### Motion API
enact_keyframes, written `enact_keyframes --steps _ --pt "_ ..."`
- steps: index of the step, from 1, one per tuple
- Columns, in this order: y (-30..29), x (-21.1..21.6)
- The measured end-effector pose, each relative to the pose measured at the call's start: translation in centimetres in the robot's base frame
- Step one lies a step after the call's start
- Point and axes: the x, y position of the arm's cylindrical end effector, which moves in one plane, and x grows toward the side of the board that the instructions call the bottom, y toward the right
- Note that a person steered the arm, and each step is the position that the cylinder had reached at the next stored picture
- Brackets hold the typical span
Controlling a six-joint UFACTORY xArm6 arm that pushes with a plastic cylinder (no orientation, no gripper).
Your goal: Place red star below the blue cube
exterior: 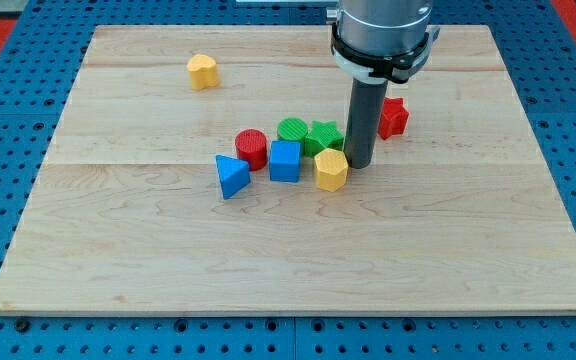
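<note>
Eight blocks lay on the wooden board (118, 250) in the camera view. My tip (359, 165) stood just right of the yellow hexagon (331, 170), holding nothing. The red star (393, 117) sat beside the rod, up and to the right. The blue cube (285, 161) lay left of the hexagon, between it and the blue triangle (231, 176).
</note>
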Motion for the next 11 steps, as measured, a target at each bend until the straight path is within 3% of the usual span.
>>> enact_keyframes --steps 1,3,4,5,6,7,8,9,10,11 --pt "2.8 -2.5" --pt "-2.4 -8.2" --pt "0.7 -11.4" --pt "8.4 -10.6" --pt "6.5 -5.3" --pt "4.7 -3.8" --pt "8.1 -8.2" --pt "2.0 -14.4" --pt "-1.6 -9.3" --pt "0.8 -6.4"
